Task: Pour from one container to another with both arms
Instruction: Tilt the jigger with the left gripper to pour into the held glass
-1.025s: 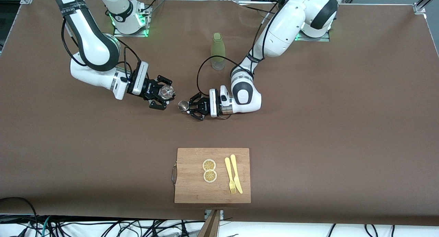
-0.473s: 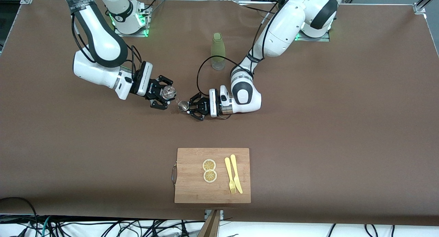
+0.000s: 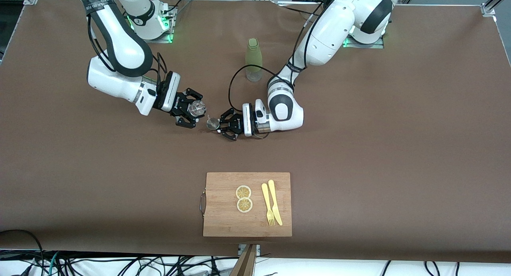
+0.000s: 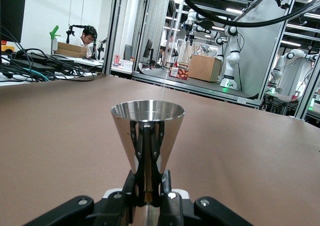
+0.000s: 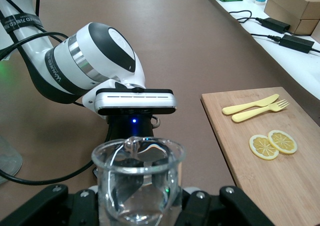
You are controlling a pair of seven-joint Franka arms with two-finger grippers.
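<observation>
My right gripper (image 3: pixel 191 108) is shut on a clear glass beaker (image 3: pixel 196 108), which shows close up in the right wrist view (image 5: pixel 137 181). My left gripper (image 3: pixel 222 124) is shut on a small steel cone-shaped measuring cup (image 3: pixel 212 123), upright in the left wrist view (image 4: pixel 147 131). Beaker and cup are close together over the middle of the table, the beaker beside the cup toward the right arm's end. In the right wrist view the left arm's wrist (image 5: pixel 100 60) fills the space past the beaker.
A pale green bottle (image 3: pixel 253 59) stands farther from the front camera than the grippers. A wooden cutting board (image 3: pixel 223 216) near the table's front edge carries two lemon slices (image 3: pixel 244 198) and a yellow plastic fork and knife (image 3: pixel 271 207).
The right arm has lowered the beaker a little beside the steel cup and its elbow has swung upward. The left gripper has barely shifted.
</observation>
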